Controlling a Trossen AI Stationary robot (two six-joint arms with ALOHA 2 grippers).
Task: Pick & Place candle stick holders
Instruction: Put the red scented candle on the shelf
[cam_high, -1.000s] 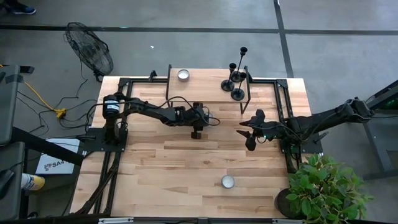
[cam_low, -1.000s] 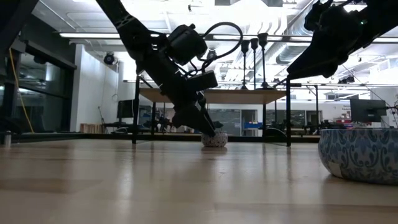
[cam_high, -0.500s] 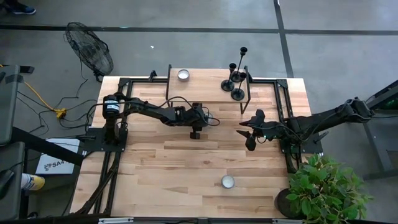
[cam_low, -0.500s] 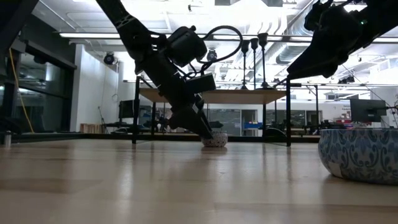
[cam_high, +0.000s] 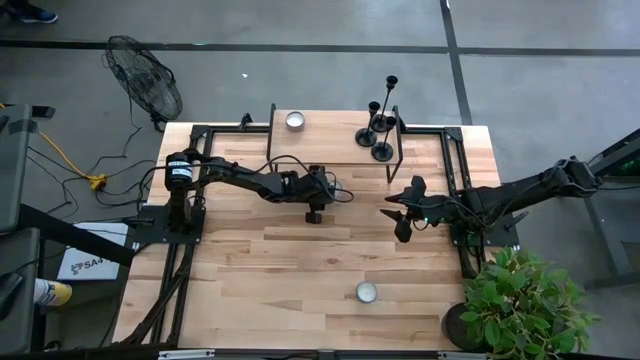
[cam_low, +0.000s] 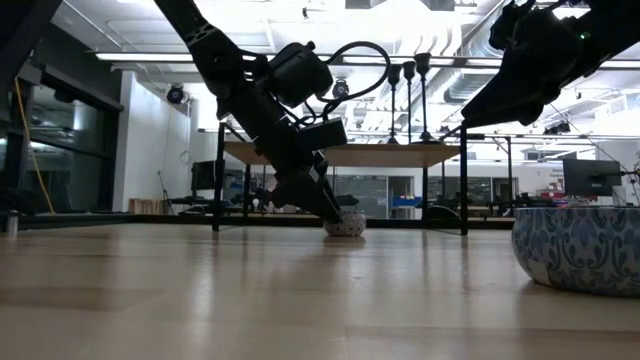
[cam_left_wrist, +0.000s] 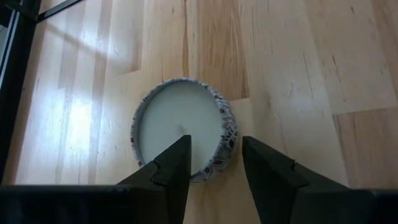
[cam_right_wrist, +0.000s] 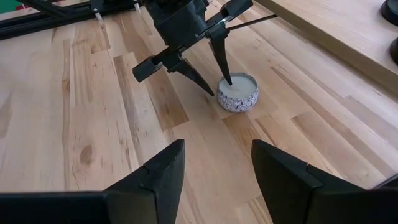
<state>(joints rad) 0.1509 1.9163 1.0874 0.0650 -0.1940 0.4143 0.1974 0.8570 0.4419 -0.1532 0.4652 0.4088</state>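
Three black candle stick holders (cam_high: 381, 128) stand on their round bases on a raised wooden shelf (cam_high: 330, 138) at the table's far side; they also show in the low view (cam_low: 415, 95). My left gripper (cam_high: 315, 211) is open at mid-table and tilted down over a small patterned tin candle (cam_left_wrist: 186, 127). One finger (cam_left_wrist: 177, 155) is over the white wax and the other (cam_left_wrist: 258, 158) is outside the tin's wall. My right gripper (cam_high: 402, 226) is open and empty, above the table to the right of the tin. My left gripper straddles the tin's wall (cam_left_wrist: 227, 134) on the side nearest it, slanting down from the table's left. One finger is inside and one outside. I cannot tell whether either finger touches the tin, which rests flat on the table.
A second tin candle (cam_high: 294, 120) sits on the shelf's left part, and a third (cam_high: 367, 292) on the table near its front edge. Black frame rails (cam_high: 455, 180) run along the table's sides. A potted plant (cam_high: 520, 310) stands at the near right corner.
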